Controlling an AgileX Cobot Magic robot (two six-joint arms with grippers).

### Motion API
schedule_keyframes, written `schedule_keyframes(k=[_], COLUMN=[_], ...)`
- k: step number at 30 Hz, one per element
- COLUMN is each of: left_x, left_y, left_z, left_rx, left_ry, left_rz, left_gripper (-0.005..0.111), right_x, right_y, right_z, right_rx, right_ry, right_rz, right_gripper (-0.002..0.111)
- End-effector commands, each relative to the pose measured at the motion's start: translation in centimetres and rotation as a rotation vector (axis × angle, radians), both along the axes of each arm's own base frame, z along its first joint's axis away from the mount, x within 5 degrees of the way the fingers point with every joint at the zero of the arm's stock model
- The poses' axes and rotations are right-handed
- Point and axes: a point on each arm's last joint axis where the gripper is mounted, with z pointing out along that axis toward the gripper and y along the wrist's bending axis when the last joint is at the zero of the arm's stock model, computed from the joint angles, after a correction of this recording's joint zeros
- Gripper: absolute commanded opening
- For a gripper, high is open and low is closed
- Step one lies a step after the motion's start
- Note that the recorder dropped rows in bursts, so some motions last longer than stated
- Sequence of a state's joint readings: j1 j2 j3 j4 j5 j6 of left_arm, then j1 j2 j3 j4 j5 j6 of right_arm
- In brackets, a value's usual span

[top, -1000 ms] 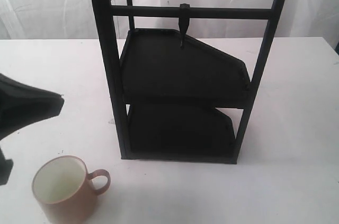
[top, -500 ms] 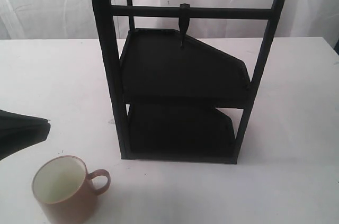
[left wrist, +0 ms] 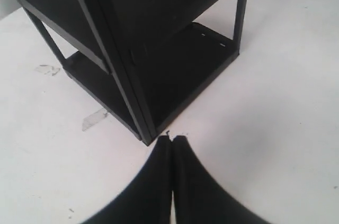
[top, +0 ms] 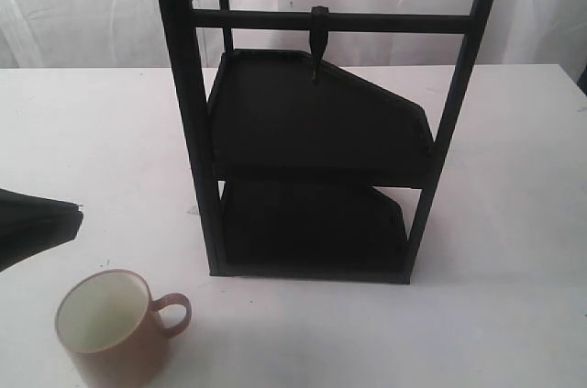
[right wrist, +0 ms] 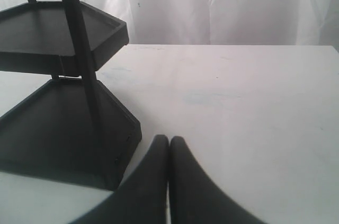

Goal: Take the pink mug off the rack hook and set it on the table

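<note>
The pink mug (top: 108,326) stands upright on the white table (top: 495,315) at the front left, handle toward the rack, cream inside showing. The black rack (top: 312,140) rises in the middle; its short hook (top: 317,44) hangs bare from the crossbar. My left gripper (top: 75,218) pokes in from the left edge, above and behind the mug and apart from it. In the left wrist view the left gripper (left wrist: 172,139) is shut and holds nothing, near the rack's foot (left wrist: 151,138). The right gripper (right wrist: 169,140) is shut and empty beside the rack's lower tray (right wrist: 58,123); it is outside the exterior view.
A white curtain (top: 83,3) hangs behind the table. The rack's two angular trays (top: 316,117) carry nothing. A strip of tape (left wrist: 95,119) lies on the table by the rack's base.
The left gripper has drawn back toward the left edge and lower. The mug, the rack and the hook have stayed in place.
</note>
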State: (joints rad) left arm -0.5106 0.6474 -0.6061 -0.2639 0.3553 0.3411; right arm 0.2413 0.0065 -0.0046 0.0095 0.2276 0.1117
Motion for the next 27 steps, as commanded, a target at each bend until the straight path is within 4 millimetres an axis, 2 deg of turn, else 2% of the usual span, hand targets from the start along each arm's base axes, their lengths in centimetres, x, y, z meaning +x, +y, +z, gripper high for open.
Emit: schedule_keyframes(k=[1,5,7,9,16,19,22,27], left_x=[0.6,1.1,0.7,0.1,-2.2,-3.3,-3.9,-5.2], left_y=[0.3,1.0,1.4,1.9,3.0,3.7,4.3,4.8], left_z=[-0.2,-1.7,-2.8,-4.3,-9.6,-11.5,-11.9,-12.8], left_rx=[-0.012,-0.043,-0.044,-0.063,-0.118,-0.113,-0.147,-0.138], left_ry=[-0.12,-0.335,-0.44,-0.475,-0.237,-0.237,-0.293,-0.241], left_rz=[0.045,0.119,0.134,0.15,0.18,0.186,0.228,0.231], left_gripper=[0.0,0.0,0.0,0.0,0.0,0.0,0.0,0.0], right_x=[0.0,0.0,0.0,0.0,0.0,0.0,0.0,0.0], right_y=[0.0,0.0,0.0,0.0,0.0,0.0,0.0,0.0], right_z=[-0.1,-0.1,-0.1,-0.1,-0.1,-0.1,-0.1,-0.1], right_rx=[-0.001,-0.002,-0.002,-0.002,-0.002,-0.002,-0.002,-0.002], right_ry=[-0.008,-0.008,-0.008,-0.008,-0.008,-0.008,-0.008,-0.008], right_rz=[-0.004,-0.004,-0.004,-0.004,-0.004,-0.004,-0.004,-0.004], right_gripper=[0.0,0.0,0.0,0.0,0.0,0.0,0.0,0.0])
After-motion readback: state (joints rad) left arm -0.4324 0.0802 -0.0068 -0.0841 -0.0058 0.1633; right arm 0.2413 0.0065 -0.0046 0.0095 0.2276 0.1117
